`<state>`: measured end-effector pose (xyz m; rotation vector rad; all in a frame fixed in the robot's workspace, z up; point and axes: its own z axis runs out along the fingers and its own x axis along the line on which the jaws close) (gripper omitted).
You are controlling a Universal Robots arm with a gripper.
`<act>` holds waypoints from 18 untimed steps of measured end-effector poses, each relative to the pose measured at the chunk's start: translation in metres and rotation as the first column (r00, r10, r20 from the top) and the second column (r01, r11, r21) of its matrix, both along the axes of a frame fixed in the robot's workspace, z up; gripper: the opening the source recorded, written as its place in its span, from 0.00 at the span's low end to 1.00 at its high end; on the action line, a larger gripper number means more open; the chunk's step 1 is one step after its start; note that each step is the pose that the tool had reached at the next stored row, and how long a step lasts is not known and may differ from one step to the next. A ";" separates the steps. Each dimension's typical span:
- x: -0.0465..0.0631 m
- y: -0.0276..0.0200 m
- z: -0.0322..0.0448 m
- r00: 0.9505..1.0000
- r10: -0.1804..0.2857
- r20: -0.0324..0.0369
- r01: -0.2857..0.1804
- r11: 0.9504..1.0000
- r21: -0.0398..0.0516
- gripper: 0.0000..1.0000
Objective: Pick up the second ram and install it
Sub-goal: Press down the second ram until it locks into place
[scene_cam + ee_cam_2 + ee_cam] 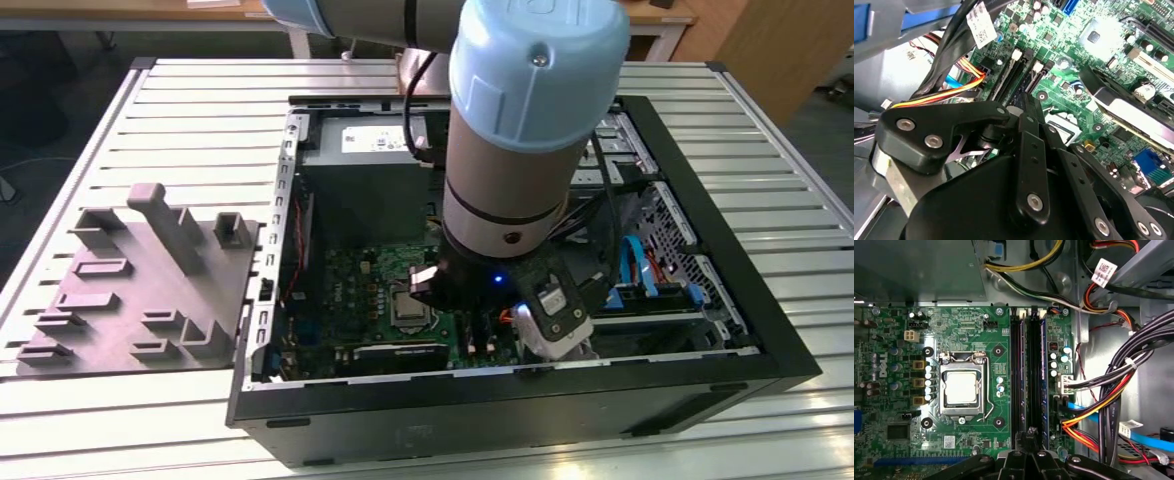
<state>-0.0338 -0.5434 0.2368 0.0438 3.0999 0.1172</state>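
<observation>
Nearest you in both wrist views is the black linkage of the end effector (pixel 1030 432), its tips drawn close together above the memory slots (pixel 1030 375) at the lower centre of the first wrist view. Nothing is pinched between them. In that view, one slot at centre right carries a dark, blue-edged stick seated upright, probably the second ram (pixel 1043 375), though you cannot be sure which stick it is. Beyond the slots, the green motherboard (pixel 964 335) spreads to the left, with the silver processor (pixel 961 388) in its socket at centre left. Bundled cables (pixel 1114 390) crowd the right side.

The second wrist view gives you a slanted look past the linkage to the same board (pixel 1054 55) at upper centre.

The exterior view alone shows you the arm (pixel 527 130) plunging nearly straight down into the open computer case (pixel 694 340), which lies on the slatted worktop (pixel 200 90). A grey fixture block (pixel 140 290) sits at the frame's left.
</observation>
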 end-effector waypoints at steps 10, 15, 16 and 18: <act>0.000 0.0181 -0.0002 1.000 -0.001 0.000 0.001 1.000 0.000 0.10; 0.000 0.0310 -0.0004 1.000 -0.001 0.000 0.001 1.000 0.000 0.10; 0.000 0.0338 -0.0005 1.000 -0.001 0.000 0.001 1.000 0.000 0.10; 0.000 0.0382 -0.0005 1.000 -0.001 0.000 0.001 1.000 0.000 0.10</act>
